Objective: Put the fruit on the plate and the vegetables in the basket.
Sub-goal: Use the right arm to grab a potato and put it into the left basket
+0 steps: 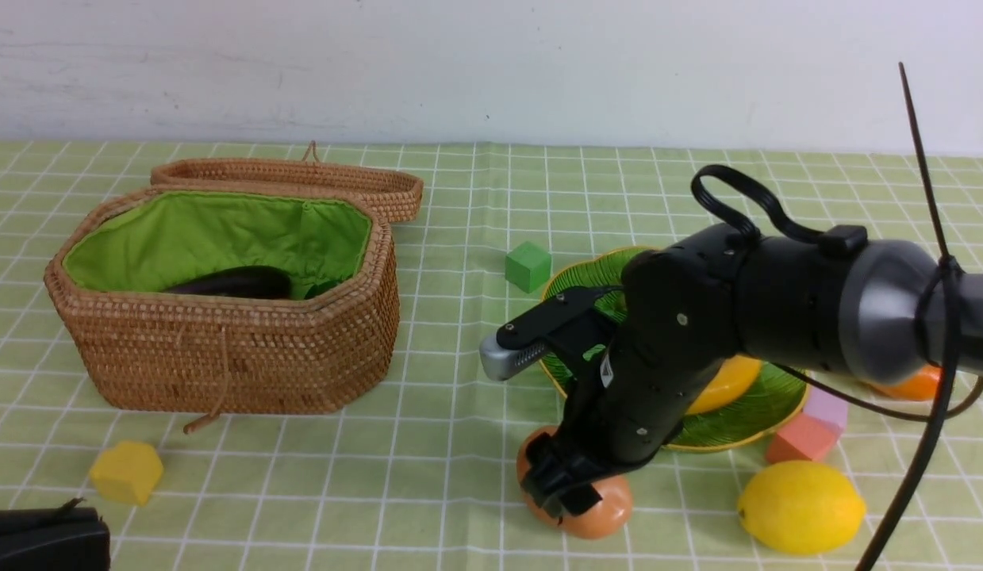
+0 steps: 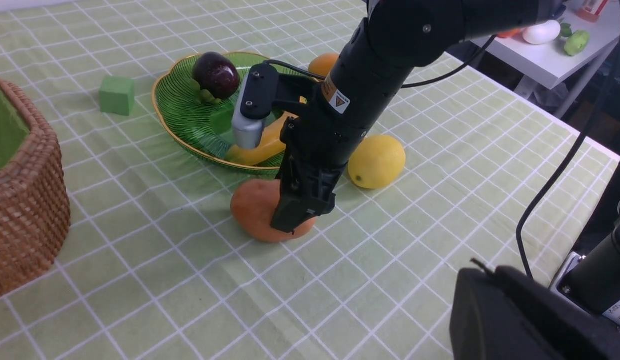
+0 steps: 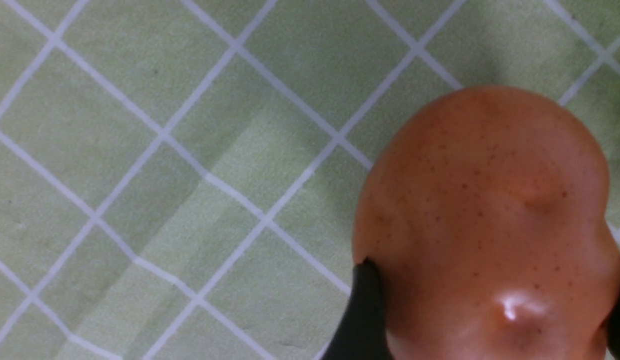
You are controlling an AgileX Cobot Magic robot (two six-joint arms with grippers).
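Looking down the front view, you had the right gripper [image 1: 566, 496] set over the lumpy tan-orange toy potato [image 2: 252, 207]. Its jaws were spread wide, one black finger [image 3: 365, 310] on each side across the narrower width; whether they pressed it I could not tell. The potato lay on the green checked tablecloth [image 1: 428, 476], just beside the ribbed green glass plate [image 1: 745, 424], at its seven o'clock. The large brown wicker basket [image 1: 245, 349] stood open, well apart at ten o'clock from the potato. Your left gripper [image 1: 43, 543] sat shut at the near left corner, the farther of the two.
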